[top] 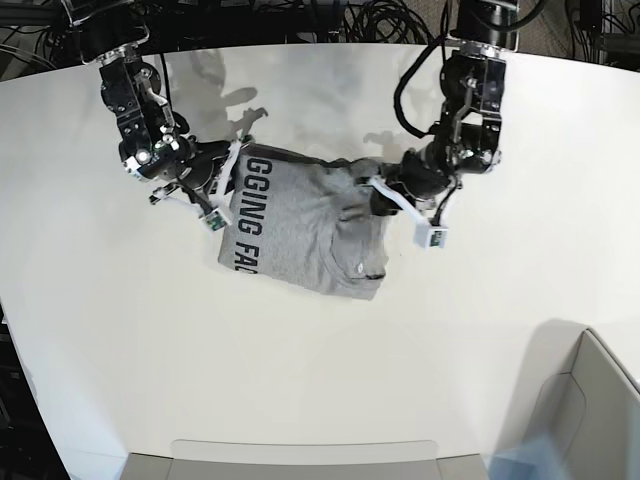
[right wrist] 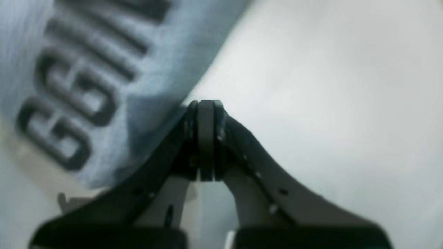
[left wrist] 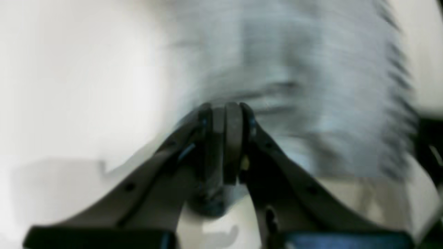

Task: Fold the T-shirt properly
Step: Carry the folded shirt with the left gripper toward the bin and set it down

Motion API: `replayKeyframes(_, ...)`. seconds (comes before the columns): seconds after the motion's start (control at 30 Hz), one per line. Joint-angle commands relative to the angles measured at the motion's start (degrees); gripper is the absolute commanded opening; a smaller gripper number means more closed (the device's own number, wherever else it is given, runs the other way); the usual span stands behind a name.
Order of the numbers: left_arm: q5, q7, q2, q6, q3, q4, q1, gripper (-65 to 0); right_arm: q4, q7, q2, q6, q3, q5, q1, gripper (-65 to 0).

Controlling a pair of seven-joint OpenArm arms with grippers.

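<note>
One T-shirt (top: 305,228) lies partly folded near the middle of the white table (top: 300,370), its black lettering running along the edge toward the right gripper (right wrist: 206,103); its long axis seems to run from that lettered edge across to the other arm, though bunching blurs this. Two grippers flank it. The right gripper's jaws are pressed together beside the cloth. The left gripper (left wrist: 225,107) looks nearly closed at the shirt's bunched edge; whether it pinches fabric I cannot tell.
</note>
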Motion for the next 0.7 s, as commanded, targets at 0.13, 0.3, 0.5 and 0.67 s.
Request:
replayKeyframes(0.13,-0.57,-1.17,0.15,-0.38,-1.59,-2.49,-6.84,-58.4,2.85,0.84,0.25,0.34,-5.57,0.46,0.44,-65.0)
replayKeyframes(0.3,-0.66,-1.26,0.24,-0.38,-2.03,-8.65,-13.70,-58.5,10.94,0.84,0.16,0.34,-5.31,0.46,-0.79,-65.0)
replayKeyframes(0.5,-0.92,-1.00,1.30,-0.38,-4.67,0.32,-13.00,-58.6,17.01,0.84,-0.01,0.34,9.28,0.46,0.62,-65.0)
replayKeyframes(0.67,-0.66,-1.26,1.56,-0.47,3.07,3.22,-5.53,-58.6,5.67,0.84,0.34,0.34,11.66,0.46,8.44,-65.0)
